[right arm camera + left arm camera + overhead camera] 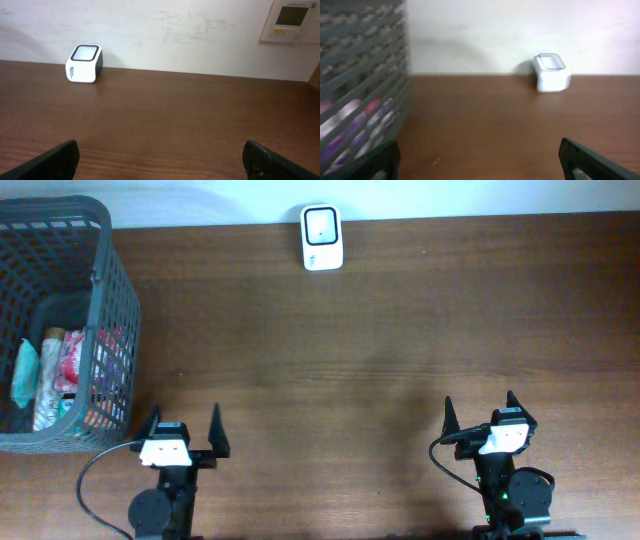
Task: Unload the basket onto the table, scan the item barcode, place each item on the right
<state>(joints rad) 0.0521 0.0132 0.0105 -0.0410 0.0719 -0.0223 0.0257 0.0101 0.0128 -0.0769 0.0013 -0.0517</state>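
Overhead: the left gripper (184,422) and right gripper (480,406) sit at the near edge, fingers spread wide and holding nothing. The packets (45,380) lie in the basket (100,290) at far left, and the scanner (322,237) stands at the far edge.

Left wrist: the basket mesh is close on the left, with the packets blurred behind it.

Right wrist: the scanner and the table (190,115) show.

The packets look light, soft and probably slippery, so pinch one across its narrow middle.

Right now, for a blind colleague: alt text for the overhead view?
Left gripper and right gripper, both open, face a wooden table. A grey basket of packaged items at left; a white barcode scanner at the far edge.
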